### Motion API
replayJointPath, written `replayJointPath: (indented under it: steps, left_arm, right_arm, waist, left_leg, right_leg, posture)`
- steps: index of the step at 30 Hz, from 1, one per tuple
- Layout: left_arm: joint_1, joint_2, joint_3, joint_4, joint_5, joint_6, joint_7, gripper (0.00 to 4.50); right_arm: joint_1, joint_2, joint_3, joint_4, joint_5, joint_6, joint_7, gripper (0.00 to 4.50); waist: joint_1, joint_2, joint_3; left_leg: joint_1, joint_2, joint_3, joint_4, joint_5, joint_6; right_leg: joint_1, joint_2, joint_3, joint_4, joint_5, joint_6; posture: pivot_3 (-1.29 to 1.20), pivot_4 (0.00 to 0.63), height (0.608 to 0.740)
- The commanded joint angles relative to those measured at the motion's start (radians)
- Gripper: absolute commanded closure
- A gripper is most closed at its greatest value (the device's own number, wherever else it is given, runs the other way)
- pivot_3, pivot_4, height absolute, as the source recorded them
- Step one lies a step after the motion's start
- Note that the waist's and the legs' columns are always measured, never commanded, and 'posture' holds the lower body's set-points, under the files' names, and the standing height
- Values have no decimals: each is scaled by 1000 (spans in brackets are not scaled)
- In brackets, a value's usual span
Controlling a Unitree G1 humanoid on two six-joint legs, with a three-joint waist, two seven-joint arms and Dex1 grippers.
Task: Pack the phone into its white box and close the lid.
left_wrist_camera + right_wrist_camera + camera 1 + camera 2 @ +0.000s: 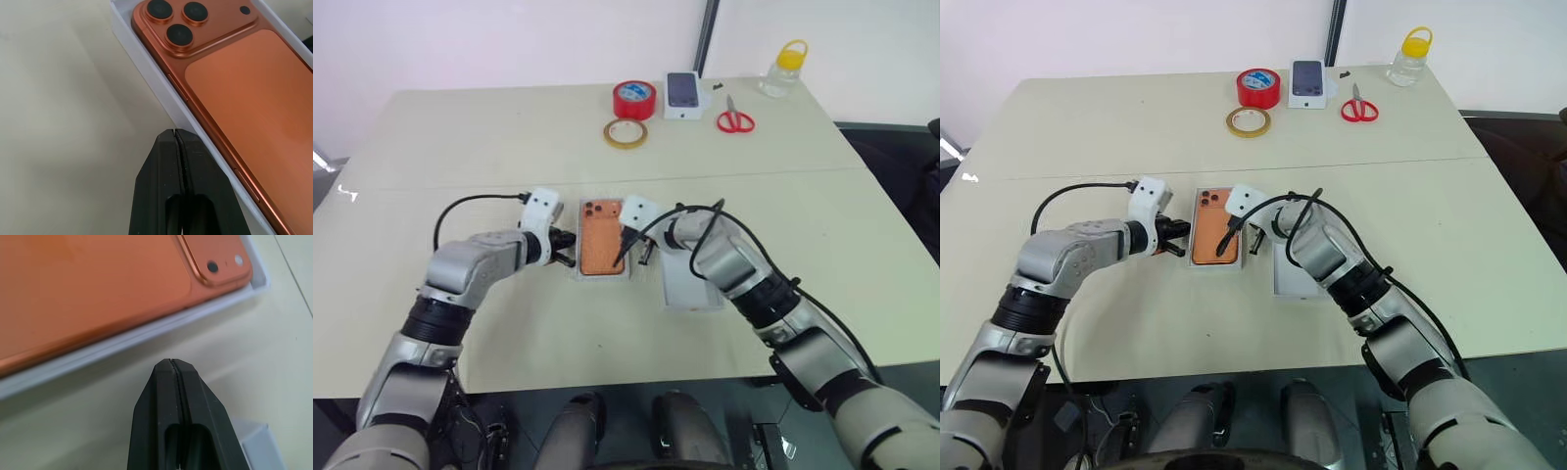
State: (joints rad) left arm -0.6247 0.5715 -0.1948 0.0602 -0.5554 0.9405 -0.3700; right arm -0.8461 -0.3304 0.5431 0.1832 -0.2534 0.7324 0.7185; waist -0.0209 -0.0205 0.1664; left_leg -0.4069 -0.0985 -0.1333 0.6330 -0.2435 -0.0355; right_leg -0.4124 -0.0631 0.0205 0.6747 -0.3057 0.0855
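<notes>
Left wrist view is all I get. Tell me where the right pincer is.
Observer: The right pincer is shut, its tip by the right wall of the white box, opposite the left pincer.
Operator: Report the lid.
Observer: A white rectangular piece, probably the lid, lies on the table just right of the box, partly under the right forearm.
Operator: List what's at the far edge.
Observer: A red tape roll, a tan tape ring, a small white box with a phone picture, red scissors and a yellow-capped bottle.
</notes>
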Motion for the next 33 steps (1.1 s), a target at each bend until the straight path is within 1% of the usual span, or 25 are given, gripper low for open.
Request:
replayJointPath:
  steps: [1, 4, 6, 13, 20, 26, 33]
  left_arm:
    - [-13, -40, -20, -33, 18, 13, -57, 4457]
    - [-14, -73, -37, -68, 24, 44, -95, 4457]
    - [-14, -100, -60, -98, 25, 66, -116, 4457]
    - [-24, -210, -140, -186, 33, 146, -158, 4457]
    - [-26, -311, -202, -227, 47, 202, -178, 4457]
    - [-31, -341, -207, -206, 78, 205, -194, 4457]
    - [-43, -347, -162, -146, 118, 184, -187, 4457]
  right_arm:
    - [-16, 11, 9, -32, -10, -22, 16, 4500]
    - [5, -5, 14, -82, -13, -14, 38, 4500]
    - [33, -31, 16, -149, -13, 6, 63, 4500]
    - [153, -171, -10, -414, -3, 130, 132, 4500]
    - [243, -286, -45, -579, 7, 241, 156, 4500]
    - [293, -372, -72, -654, 23, 295, 169, 4500]
    - [340, -422, -77, -687, 31, 310, 169, 4500]
  waist:
    - [2, 0, 0]
    - [4, 0, 0]
    - [9, 0, 0]
    - [13, 0, 0]
    - [13, 0, 0]
    - [12, 1, 0]
    - [12, 1, 0]
  left_leg:
    - [0, 0, 0, 0, 0, 0]
    - [0, 0, 0, 1, 0, 0]
    - [-1, 0, 0, 1, 0, 0]
    - [-1, -1, -1, 2, 0, 1]
    - [-1, -1, -1, 4, -1, 1]
    - [-1, -1, -1, 4, -1, 1]
    - [-1, -1, -1, 5, -1, 1]
  right_leg:
    - [0, 0, 0, 0, 0, 0]
    - [1, 0, 0, 0, 0, 0]
    - [1, 0, 0, 0, 0, 0]
    - [1, -1, -1, 0, 0, 0]
    - [3, -1, -1, -1, 0, 0]
    - [3, -1, -1, -1, 0, 0]
    - [3, -1, -1, -1, 0, 0]
  posture:
    - [0, 150, 740]
    - [0, 150, 740]
    - [0, 150, 740]
    - [0, 150, 740]
    - [0, 150, 740]
    - [0, 150, 740]
    - [0, 150, 740]
